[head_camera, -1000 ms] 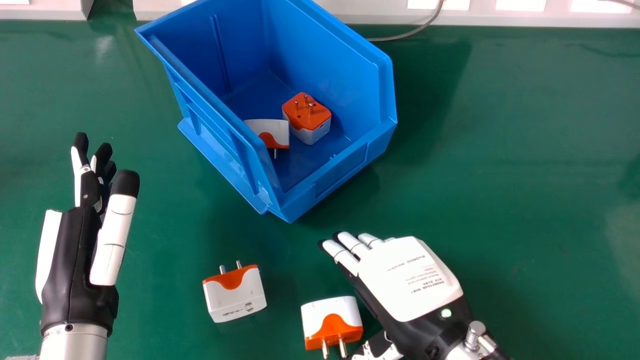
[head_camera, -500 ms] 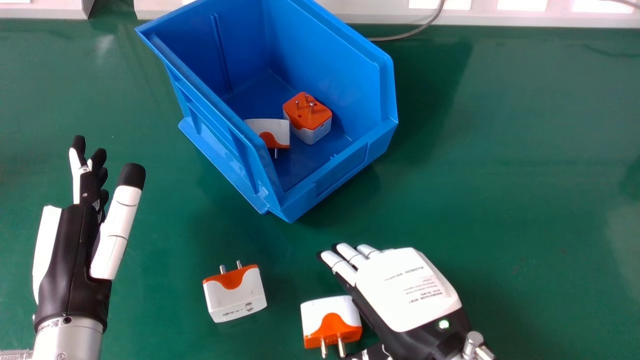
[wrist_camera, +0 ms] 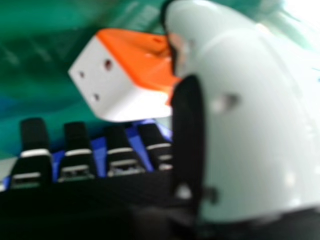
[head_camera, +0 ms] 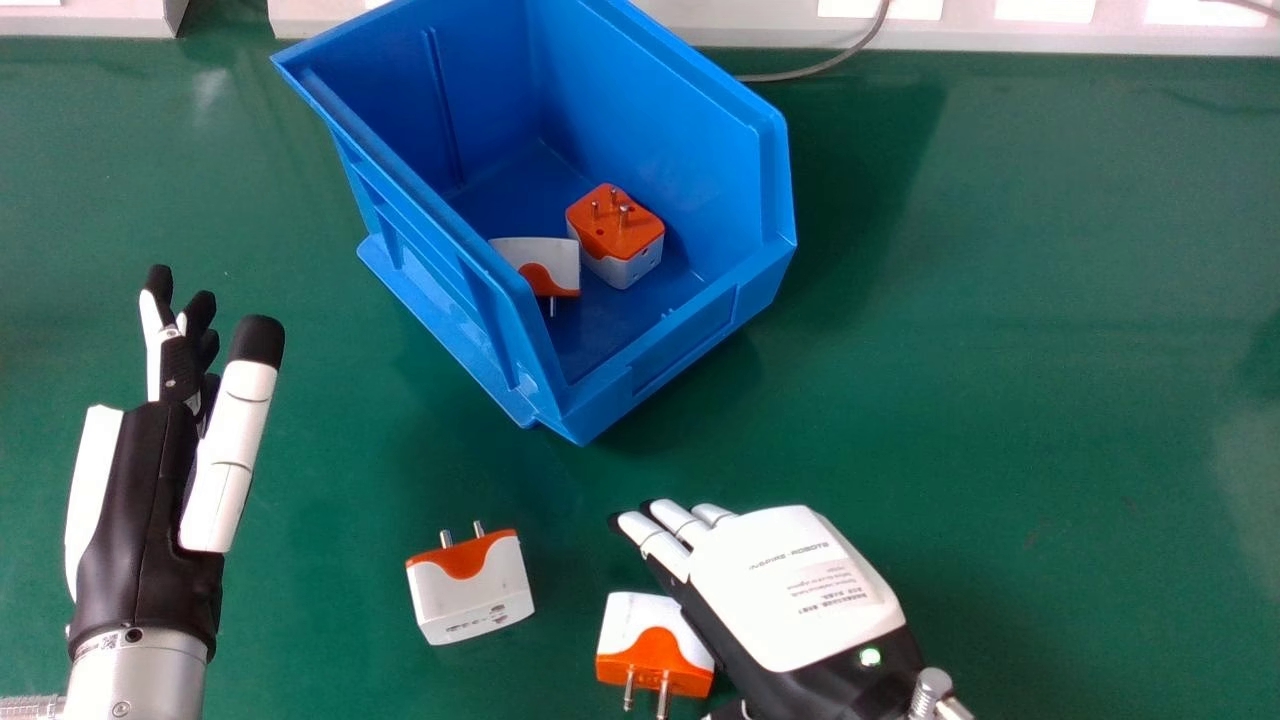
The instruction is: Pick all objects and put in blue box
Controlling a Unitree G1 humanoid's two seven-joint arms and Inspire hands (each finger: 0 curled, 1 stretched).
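Blue plastic, one open box (head_camera: 690,335): set beyond our right hand's (head_camera: 790,590) fingertips, and to the right of our left hand's (head_camera: 145,510) fingers. Contents, two plug adapters: one, orange face up (head_camera: 615,235), prongs upright; the other, white and orange (head_camera: 545,255), just beside it, partly behind the box wall.

White and orange, one loose adapter (head_camera: 470,590): on the green table (head_camera: 1000,350), to the left of our right fingertips and a little nearer us, prongs pointing away.

White and orange, one further adapter (head_camera: 645,645): on the table, nearer us than our right fingertips, partly covered by the hand's edge, prongs toward us. In the right hand view it sits past the fingertips, partly hidden by the thumb; we cannot tell whether it touches.

Right fingers: straight, thumb well away from them, curled round nothing.

Left fingers: loosely extended, thumb raised apart, gripping nothing, over the table.
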